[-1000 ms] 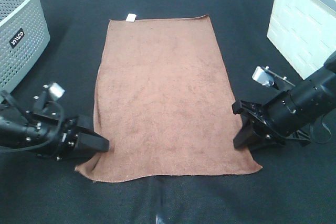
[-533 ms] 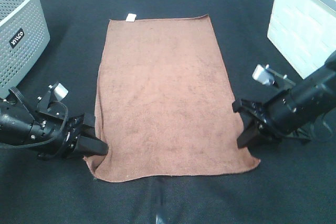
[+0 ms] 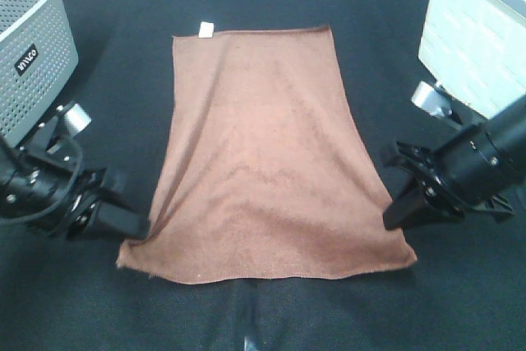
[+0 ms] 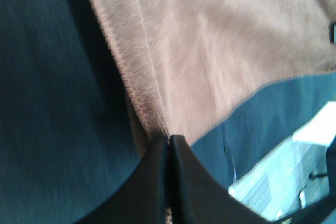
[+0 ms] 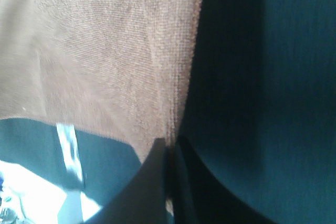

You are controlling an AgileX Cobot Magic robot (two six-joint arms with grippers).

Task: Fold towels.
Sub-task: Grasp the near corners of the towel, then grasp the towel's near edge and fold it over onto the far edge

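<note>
The towel's near end is lifted off the dark counter (image 3: 386,6) by both grippers and only the far part still lies flat, with its long axis running straight away from the robot, the white tag (image 3: 205,29) at the far left corner and the near short edge closest to both arms. The left gripper (image 3: 138,228) sits at the near end of the left long edge and the right gripper (image 3: 396,218) at the matching spot on the right edge, so the cloth stretches between them and neither arm is nearer than the other. The free length of the towel lies wholly ahead of the jaws, so any fold, I judge, would carry the near edge forward along that axis toward the tagged end. In the high view the fingertips merge with cloth and shadow, and the grip cannot be read there. The wrist views settle it: both pairs of jaws are pressed together with the hem pinched between the tips, the left (image 4: 169,148) and the right (image 5: 170,150) alike. Only the high view shows the far edge — and that both sides are held about level.
</note>
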